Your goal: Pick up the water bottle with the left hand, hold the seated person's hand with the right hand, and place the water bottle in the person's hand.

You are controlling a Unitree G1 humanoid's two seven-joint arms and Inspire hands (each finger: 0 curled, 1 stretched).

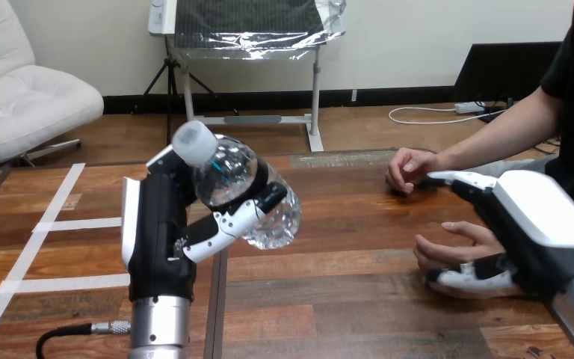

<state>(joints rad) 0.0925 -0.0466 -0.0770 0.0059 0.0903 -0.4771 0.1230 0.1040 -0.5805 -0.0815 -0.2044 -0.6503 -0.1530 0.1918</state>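
- Head view: your left hand [166,224] clasped the water bottle [233,176], tilted and lifted above the table [344,299].
- Your right hand [539,218] was moving by the person's nearer hand [448,250]; you couldn't tell whether it gripped.

The clear plastic water bottle [239,187] sits in the left hand [161,228], above the brown wooden table [344,299], with its cap end up and to the left. Well right of that hand, the person's open hand [452,247] is by the right hand [538,217], on its left side. The person's closed hand [411,168] rests on the table behind both.
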